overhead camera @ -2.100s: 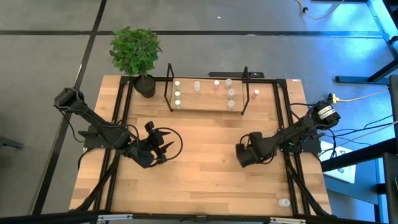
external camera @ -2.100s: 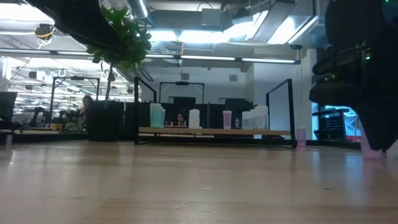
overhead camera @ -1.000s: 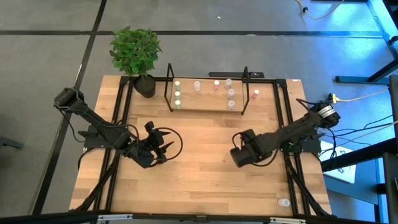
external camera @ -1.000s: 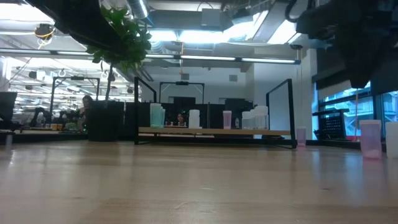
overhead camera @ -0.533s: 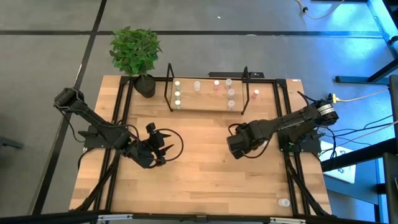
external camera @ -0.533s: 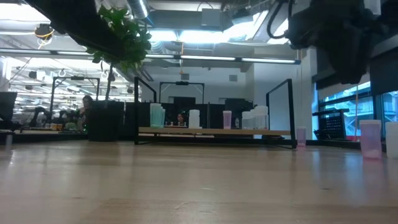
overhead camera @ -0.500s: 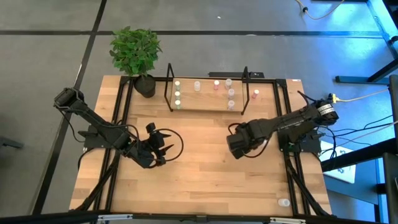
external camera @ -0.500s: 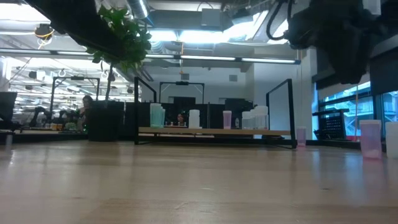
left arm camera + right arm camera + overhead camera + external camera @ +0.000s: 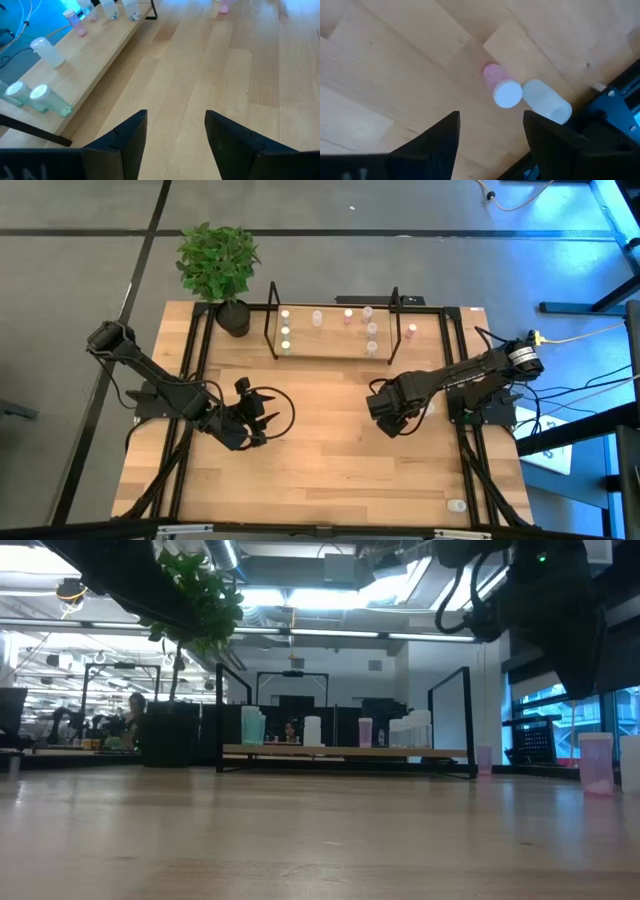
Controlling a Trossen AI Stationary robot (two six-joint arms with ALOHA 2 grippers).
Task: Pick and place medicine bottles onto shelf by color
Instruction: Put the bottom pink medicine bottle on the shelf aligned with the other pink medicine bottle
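Two bottles stand on the right side of mid-worktop: a pink bottle (image 9: 498, 81) and a clear bottle (image 9: 546, 104), touching side by side in the right wrist view; the high view shows only a pale spot there. Right gripper (image 9: 386, 414) has pulled up from there and now hangs mid-worktop, just in front of the shelf's right end. Its jaws, closed a second ago, now stand apart with nothing between them. Judgement: the pink bottle was set down or let go, not carried, so it remains to be placed. Left gripper (image 9: 252, 412) has not moved, low over the left-centre worktop, jaws apart and empty. Farther back, the shelf (image 9: 330, 345) already carries three green bottles (image 9: 285, 331) at its left end, a white bottle (image 9: 317, 318), then pink and clear ones toward the right; one more pink bottle (image 9: 411, 331) stands just outside the right frame. Plant (image 9: 218, 265) at the far left corner.
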